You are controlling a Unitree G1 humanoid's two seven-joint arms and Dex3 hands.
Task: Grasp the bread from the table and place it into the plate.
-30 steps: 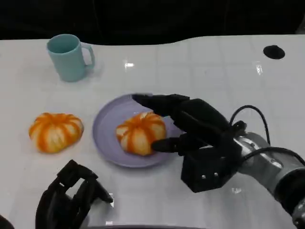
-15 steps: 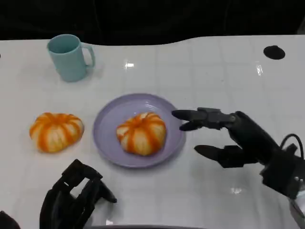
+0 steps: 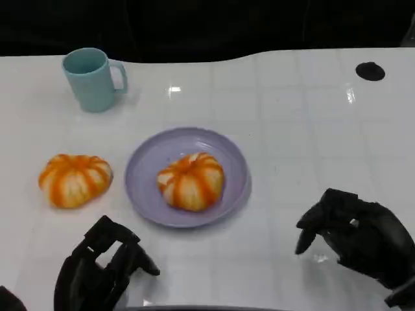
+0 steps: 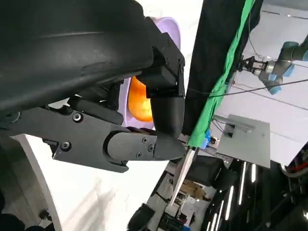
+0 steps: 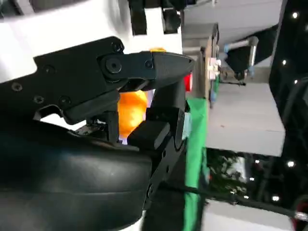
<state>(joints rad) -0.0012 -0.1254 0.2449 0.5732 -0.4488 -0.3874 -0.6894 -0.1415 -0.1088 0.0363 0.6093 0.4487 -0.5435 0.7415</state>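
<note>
Bread [image 3: 191, 181] on plate [image 3: 146, 165]; right hand [image 3: 353, 234] curled, empty, edge-cropped; left hand [image 3: 97, 269] likewise.

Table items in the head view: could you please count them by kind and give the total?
Bread: 2, one on the plate and one on the table.
Plate: 1, purple.
Mug: 1, teal.
Black round mark: 1, at the far right of the table.
Total: 5.

A teal mug [image 3: 93, 78] stood upright at the far left of the white table [image 3: 292, 129], handle to the right. A small black disc [image 3: 370, 70] lay far right.
</note>
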